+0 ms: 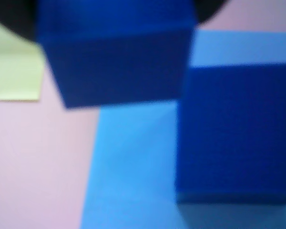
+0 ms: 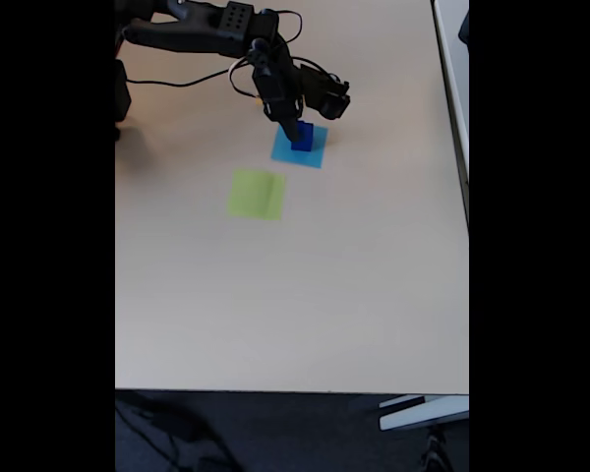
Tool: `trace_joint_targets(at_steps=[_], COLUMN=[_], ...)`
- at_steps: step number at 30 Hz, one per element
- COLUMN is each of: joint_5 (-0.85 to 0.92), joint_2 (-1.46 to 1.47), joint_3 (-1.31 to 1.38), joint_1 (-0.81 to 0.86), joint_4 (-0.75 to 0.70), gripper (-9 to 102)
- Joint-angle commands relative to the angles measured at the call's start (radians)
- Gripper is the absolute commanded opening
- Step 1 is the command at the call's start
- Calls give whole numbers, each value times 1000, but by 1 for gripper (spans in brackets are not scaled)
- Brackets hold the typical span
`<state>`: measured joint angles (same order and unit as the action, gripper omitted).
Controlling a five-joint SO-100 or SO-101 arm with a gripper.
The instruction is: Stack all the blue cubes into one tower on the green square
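End effector (image 2: 297, 136) holding one blue cube over another on light-blue square (image 2: 315, 155)

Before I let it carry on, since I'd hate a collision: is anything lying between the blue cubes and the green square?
Nothing visible does. In the fixed view one blue cube sits on the light-blue square under the one held in the gripper, and the strip of table from there to the green square is bare.

Dark-blue cubes (image 1: 119, 67); lime-green square (image 2: 257, 194); light-blue square (image 2: 315, 155).
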<state>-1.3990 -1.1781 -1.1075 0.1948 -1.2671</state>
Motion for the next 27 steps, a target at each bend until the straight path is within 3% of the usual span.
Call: trace_joint_targets(at_steps=[1,11,27], joint_5=[-32,-84,-61], joint_2=[-6,74,75], joint_3=[78,170,72], joint_1=[-28,-77,-78], joint_4=[-3,-3,32], gripper=[2,2,1])
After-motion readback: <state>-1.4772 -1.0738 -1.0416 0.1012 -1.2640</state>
